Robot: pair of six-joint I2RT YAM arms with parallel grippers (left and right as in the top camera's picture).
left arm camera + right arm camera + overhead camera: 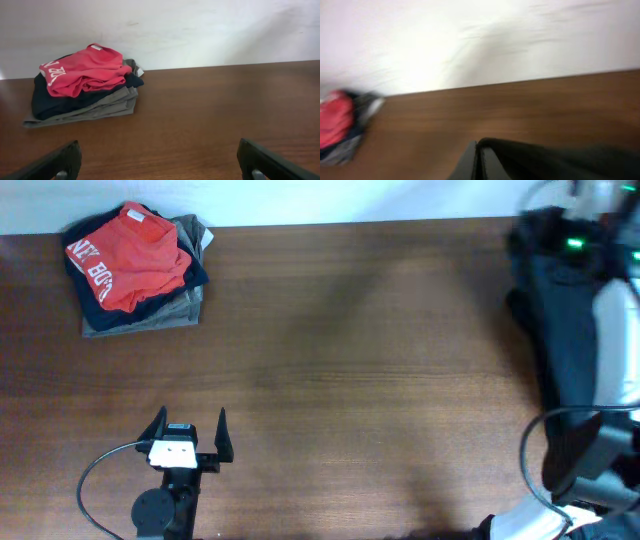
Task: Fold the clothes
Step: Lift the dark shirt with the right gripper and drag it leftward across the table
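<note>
**A:** How many garments?
**B:** Four, three of them in one folded stack at the table's far-left corner: a red printed cloth [130,260] on top, a navy cloth [50,102] beneath it, an olive-grey cloth [140,318] lowest.
**A:** And the grippers?
**B:** Two. The left gripper [191,418] gapes wide and holds nothing. The right gripper [479,160] is pinched closed. It grips the dark garment [560,160] beside it.
**A:** Surroundings?
**B:** A brown wooden table [350,380] and a white wall [200,30].

Obstacles:
1. Stack of folded clothes [135,270], far left corner of the table [350,360], close to the wall.
2. Black garment [550,320], draped down the right edge, pinched in my right gripper [477,159].

Free room:
- Bare wood between the two, wide and unbroken.
- Open run from my left gripper [192,432], jaws spread, forward to the stack.
</note>
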